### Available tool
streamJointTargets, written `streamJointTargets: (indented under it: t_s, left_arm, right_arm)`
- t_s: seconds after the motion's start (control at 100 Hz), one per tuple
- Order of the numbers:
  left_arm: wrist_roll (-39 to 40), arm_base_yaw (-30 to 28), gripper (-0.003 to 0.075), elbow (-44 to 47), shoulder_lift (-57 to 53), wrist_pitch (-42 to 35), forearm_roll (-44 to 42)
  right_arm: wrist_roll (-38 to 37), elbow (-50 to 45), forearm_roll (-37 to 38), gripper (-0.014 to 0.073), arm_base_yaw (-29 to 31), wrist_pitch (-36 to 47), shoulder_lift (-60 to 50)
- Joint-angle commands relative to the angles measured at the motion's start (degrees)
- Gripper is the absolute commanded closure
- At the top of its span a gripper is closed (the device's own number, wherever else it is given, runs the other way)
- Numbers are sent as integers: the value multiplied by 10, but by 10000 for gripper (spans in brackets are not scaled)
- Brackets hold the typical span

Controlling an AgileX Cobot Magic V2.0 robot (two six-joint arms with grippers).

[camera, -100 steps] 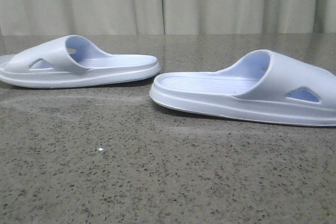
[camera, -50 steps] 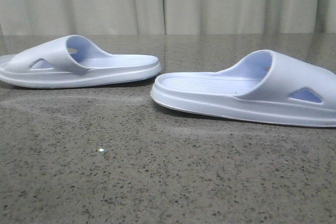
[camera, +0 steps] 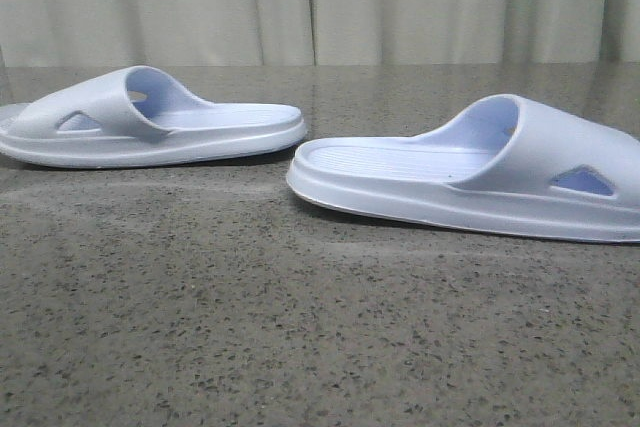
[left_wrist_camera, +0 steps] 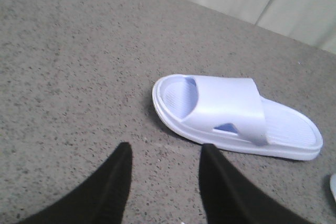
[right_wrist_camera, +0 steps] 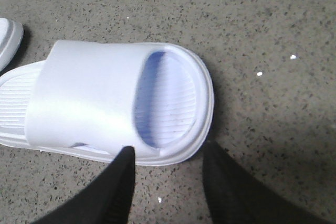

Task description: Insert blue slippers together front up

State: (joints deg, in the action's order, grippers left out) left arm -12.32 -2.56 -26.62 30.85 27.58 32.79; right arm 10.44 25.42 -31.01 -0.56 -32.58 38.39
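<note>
On a speckled stone tabletop point(camera: 300, 327), both spread grippers (left point(left_wrist_camera: 164, 156), right point(right_wrist_camera: 167, 158)) hang empty over separated blue slippers point(camera: 470, 169); a shallow sole-edge pinch could let the foam slip.

You're looking at two pale lavender-blue slippers: the left slipper point(camera: 150, 127) and the right slipper point(camera: 470, 177), both whitish on the straps, with a stronger blue inside the side cutouts. Your wrist views show fine ridges across each footbed. The table point(camera: 300, 327) is grey-brown stone, speckled with black and white flecks. The curtain point(camera: 320, 2) is a plain off-white. Both grippers' fingers point(left_wrist_camera: 115, 182) point(right_wrist_camera: 121, 182) are black.
</note>
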Motion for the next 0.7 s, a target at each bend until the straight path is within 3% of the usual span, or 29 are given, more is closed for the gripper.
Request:
streamJointTargets:
  t_s: [0.0, 0.31, 0.45, 0.69]
  left_arm:
    - [-48, 1, 311, -23, 25, -20, 70]
    - [-86, 1, 308, -55, 82, 11, 99]
    - [-88, 1, 308, -55, 90, 14, 99]
    - [-90, 1, 308, -55, 91, 13, 99]
  right_arm:
    - [10, 28, 0, 275, 4, 26, 16]
    - [25, 101, 11, 277, 6, -6, 149]
    - [37, 116, 7, 277, 35, -17, 190]
    - [233, 120, -189, 277, 142, -108, 245]
